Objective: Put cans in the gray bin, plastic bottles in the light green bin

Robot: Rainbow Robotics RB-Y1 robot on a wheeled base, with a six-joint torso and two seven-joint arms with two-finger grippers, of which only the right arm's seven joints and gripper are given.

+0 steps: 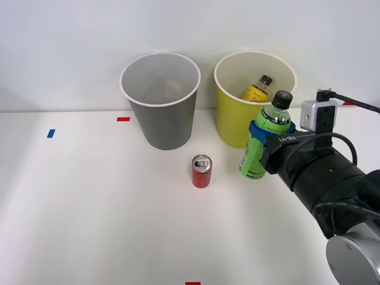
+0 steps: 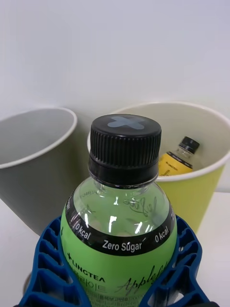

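A green-labelled plastic bottle (image 1: 261, 139) (image 2: 120, 225) with a black cap is upright in my right gripper (image 1: 268, 138) (image 2: 117, 268), which is shut on it, its blue fingers (image 2: 45, 268) wrapped around the body. The bottle hangs just in front of the light green bin (image 1: 228, 119) (image 2: 201, 187). Inside that bin lies a yellow-labelled bottle (image 1: 257, 89) (image 2: 178, 159). The gray bin (image 1: 161, 113) (image 2: 33, 163) stands to its left. A small red can (image 1: 201, 171) stands upright on the table in front of the two bins, left of the held bottle.
The white table (image 1: 89, 202) stretches wide to the left and front. Small tape marks lie on it: blue (image 1: 51, 133) at the left, red (image 1: 123, 119) beside the gray bin, red (image 1: 193, 283) at the front edge. A white wall rises behind the bins.
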